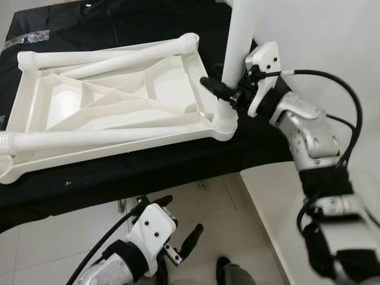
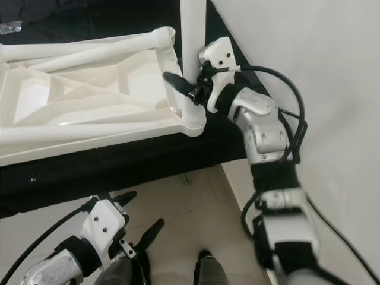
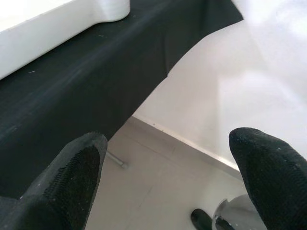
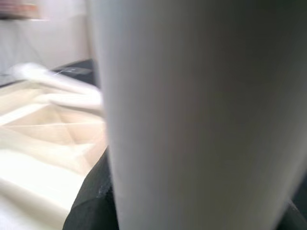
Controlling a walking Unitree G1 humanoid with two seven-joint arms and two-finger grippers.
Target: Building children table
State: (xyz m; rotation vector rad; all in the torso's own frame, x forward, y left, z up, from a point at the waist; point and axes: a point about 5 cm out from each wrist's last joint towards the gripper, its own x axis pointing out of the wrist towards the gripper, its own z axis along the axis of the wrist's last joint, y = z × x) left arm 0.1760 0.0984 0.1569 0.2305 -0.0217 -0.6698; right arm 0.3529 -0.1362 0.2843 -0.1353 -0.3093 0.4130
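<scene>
A white plastic table top lies upside down on a black-covered surface. Three white legs lie across it: one along the front edge and two at the back. A fourth white leg stands upright in the near right corner socket. My right gripper is shut on this leg just above the socket; the leg looms close in the right wrist view. My left gripper hangs open below the table's front edge, over the floor, with nothing between its fingers.
The black cloth drapes over the front edge. A white wall stands close on the right, behind my right arm. Light floor tiles lie below, with a person's dark shoes on them. Clear wrapping sits at the back left.
</scene>
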